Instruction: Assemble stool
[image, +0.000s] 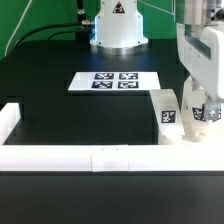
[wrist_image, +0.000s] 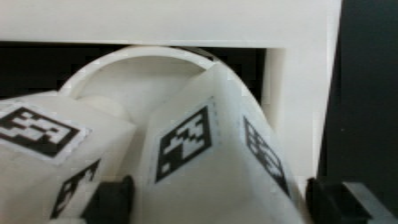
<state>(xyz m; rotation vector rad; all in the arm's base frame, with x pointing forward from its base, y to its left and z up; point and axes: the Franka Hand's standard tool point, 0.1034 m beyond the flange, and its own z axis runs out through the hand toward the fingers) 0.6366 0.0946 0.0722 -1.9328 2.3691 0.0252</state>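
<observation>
Over at the four o'clock corner of the black counter, right where the white border rails are meeting, the arm is hanging low with its end effector down among the stool parts. As I am reading it, the job is sitting somewhere in its middle. One small white leg block with a black-and-white tag is standing just beside the end effector, on its nine o'clock side, tucked against the rail corner. The seat itself I am struggling to make out from the exterior view; the arm is covering most of that spot.

From the wrist view, a tagged white leg is reaching up between the two dark finger pads, tilted, with its far end touching the curved rim of the round seat. The end effector looks closed around that leg. Whether the leg is already seated in a hole, I cannot tell.

A third leg is not showing anywhere. So I am guessing at least one leg is yet to be fitted, perhaps more.

The marker board is lying flat toward twelve o'clock, well apart from all this.
</observation>
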